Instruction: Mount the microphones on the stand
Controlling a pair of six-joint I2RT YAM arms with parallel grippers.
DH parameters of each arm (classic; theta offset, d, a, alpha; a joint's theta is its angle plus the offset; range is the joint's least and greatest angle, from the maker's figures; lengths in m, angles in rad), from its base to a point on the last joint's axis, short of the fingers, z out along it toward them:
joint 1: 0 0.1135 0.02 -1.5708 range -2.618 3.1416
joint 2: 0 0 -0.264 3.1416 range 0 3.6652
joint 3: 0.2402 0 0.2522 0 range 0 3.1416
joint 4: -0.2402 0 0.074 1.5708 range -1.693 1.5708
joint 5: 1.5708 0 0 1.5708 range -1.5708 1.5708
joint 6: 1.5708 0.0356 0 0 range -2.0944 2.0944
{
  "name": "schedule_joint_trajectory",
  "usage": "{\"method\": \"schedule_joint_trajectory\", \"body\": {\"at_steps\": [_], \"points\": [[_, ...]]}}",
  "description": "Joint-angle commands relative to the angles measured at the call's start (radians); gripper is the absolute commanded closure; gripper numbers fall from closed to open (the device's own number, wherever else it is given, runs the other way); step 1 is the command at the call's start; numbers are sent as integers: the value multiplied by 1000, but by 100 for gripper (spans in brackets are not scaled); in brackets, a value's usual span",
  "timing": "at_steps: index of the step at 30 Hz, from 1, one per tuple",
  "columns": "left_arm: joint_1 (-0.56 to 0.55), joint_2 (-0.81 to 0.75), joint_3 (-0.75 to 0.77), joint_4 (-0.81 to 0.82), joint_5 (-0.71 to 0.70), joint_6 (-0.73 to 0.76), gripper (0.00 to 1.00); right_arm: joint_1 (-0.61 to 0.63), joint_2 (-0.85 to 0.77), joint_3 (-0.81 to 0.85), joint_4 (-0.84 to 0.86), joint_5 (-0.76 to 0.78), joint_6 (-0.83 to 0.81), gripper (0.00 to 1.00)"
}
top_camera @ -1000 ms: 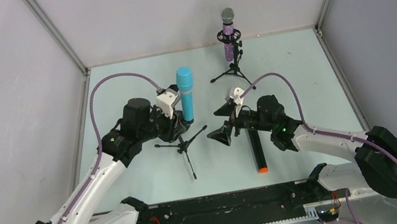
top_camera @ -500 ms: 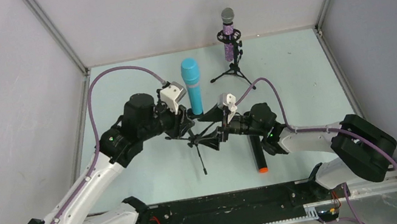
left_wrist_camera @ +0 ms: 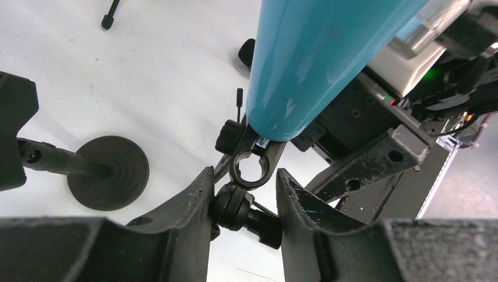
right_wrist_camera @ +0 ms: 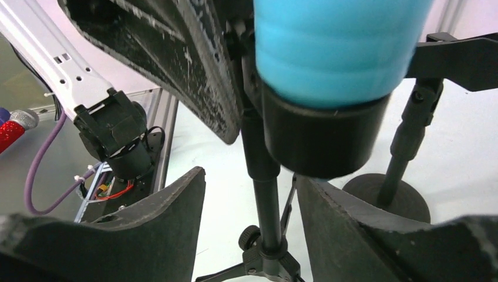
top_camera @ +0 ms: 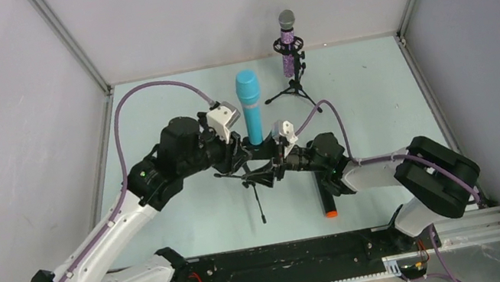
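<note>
Microphones at the worktop: counted three. Nearest, found the black microphone (top_camera: 326, 197) with orange end lying flat on the worktop (top_camera: 195, 220), partly under the right arm (top_camera: 376, 169), not mounted. At mid-worktop, found the light-blue microphone (top_camera: 251, 108) upright, its base at the clip ring (left_wrist_camera: 252, 167) of a tripod stand (top_camera: 258, 201); cannot confirm full seating, nor whether the feet rest on the worktop. Noted left jaws closed on the stand's knuckle (left_wrist_camera: 238, 210) just below the ring. Noted right jaws open, straddling the stand's pole (right_wrist_camera: 265, 188) without contact. Noted a disc base (left_wrist_camera: 106, 172) of a further stand just beside. At the far edge, found the purple glittery microphone (top_camera: 287, 45) upright in its own far tripod stand (top_camera: 292, 89). Judged step in hand as the second of three: seating the blue unit in its clip. Judged next move to call for steadying the pole with the right jaws, confirming the fit, then releasing without tipping. Recorded surface as pale green, matt and smooth. Recorded enclosure as plain pale walls (top_camera: 223, 6) with aluminium framing (top_camera: 71, 44).
</note>
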Motion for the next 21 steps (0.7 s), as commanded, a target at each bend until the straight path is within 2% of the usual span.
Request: {"method": "schedule_joint_trajectory", "body": {"at_steps": [1,5,9,13,14,19,21], "points": [[-8,-32,83,102,2,-32,100,7,42,3,135,-57,26,40],[-10,-36,93,107,4,-43,100,7,85,3,189,-68,41,49],[-11,-40,94,109,6,-46,100,6,100,3,202,-61,42,63],[-13,-48,91,116,-1,-47,100,7,99,3,175,-55,25,80],[-14,-51,91,117,-1,-46,100,6,98,3,163,-50,20,81],[-15,-61,91,125,-4,-45,100,7,95,3,118,-31,1,100],[-16,-68,95,127,-2,-46,100,7,93,3,106,-26,-2,100]]}}
